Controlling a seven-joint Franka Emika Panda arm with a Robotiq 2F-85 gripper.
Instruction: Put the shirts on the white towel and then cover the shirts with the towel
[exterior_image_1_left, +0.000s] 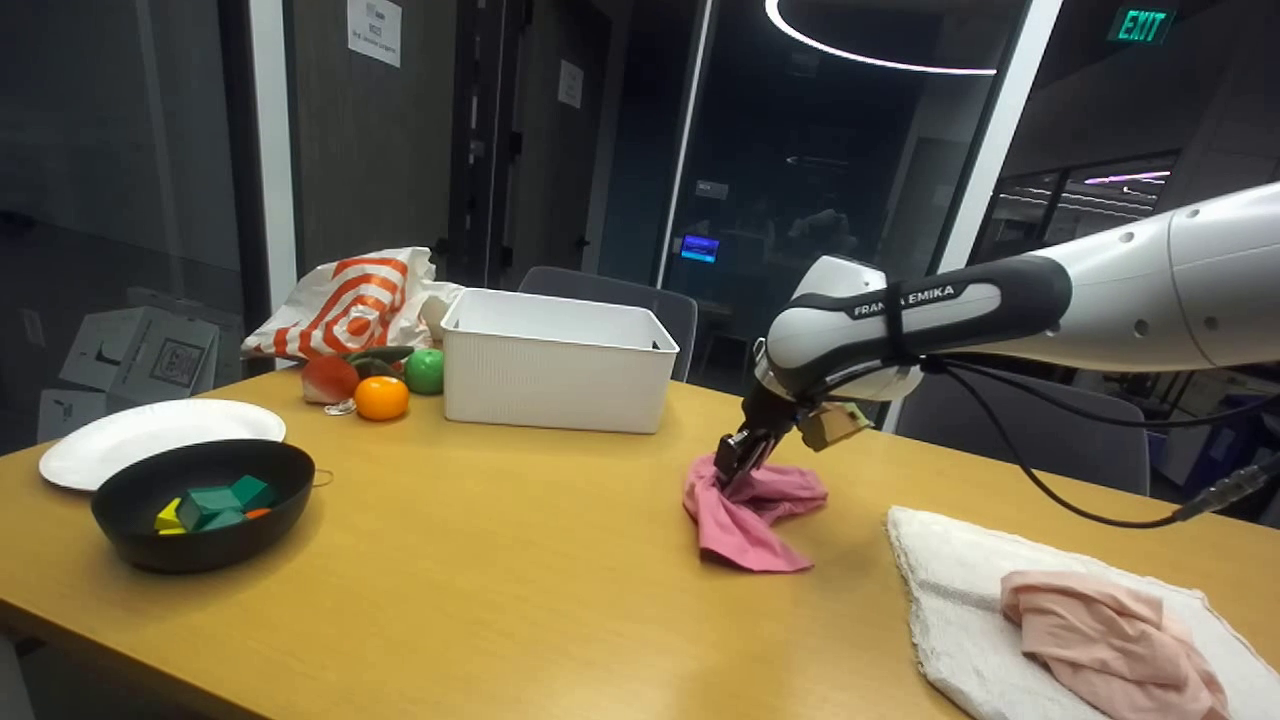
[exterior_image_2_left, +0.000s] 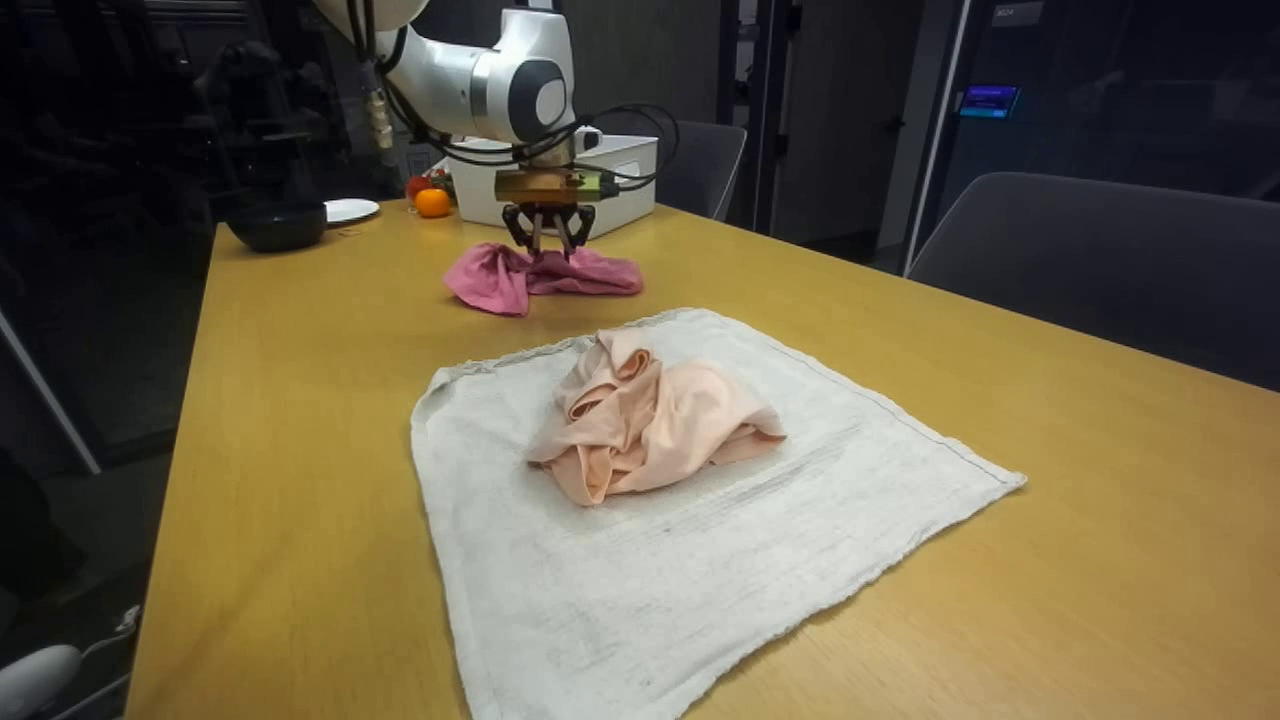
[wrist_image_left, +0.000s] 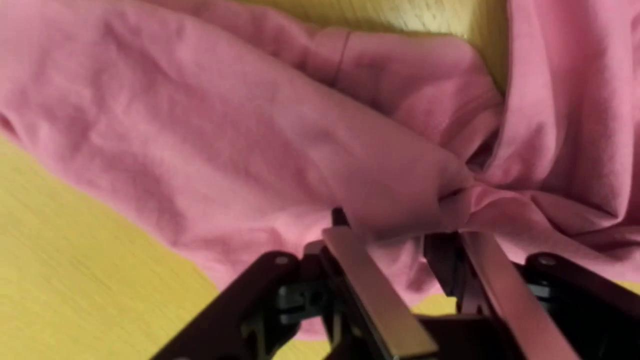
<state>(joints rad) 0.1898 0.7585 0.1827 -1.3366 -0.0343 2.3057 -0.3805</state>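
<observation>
Pink shirt (exterior_image_1_left: 745, 530): crumpled on the counter (exterior_image_1_left: 500, 560), near the towel (exterior_image_2_left: 760, 575) but off it. The jaws stand over this shirt, moderately parted, fabric between them; whether they grip it is unclear. Peach shirt (exterior_image_2_left: 670, 430): bunched on the towel, which lies spread out. Also on the counter: bin (exterior_image_1_left: 555, 375), plate (exterior_image_1_left: 160, 425), bowl (exterior_image_1_left: 190, 555) with blocks (exterior_image_1_left: 210, 505).

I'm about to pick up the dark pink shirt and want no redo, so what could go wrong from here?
The gripper stands open at the dark pink shirt; a shallow pinch on one fold might slip. Its loose ends spread over the table and could drag against the white towel, perhaps rucking its edge. The peach shirt lies bunched on that towel; piling the other on top may make a mound too bulky to cover.
</observation>
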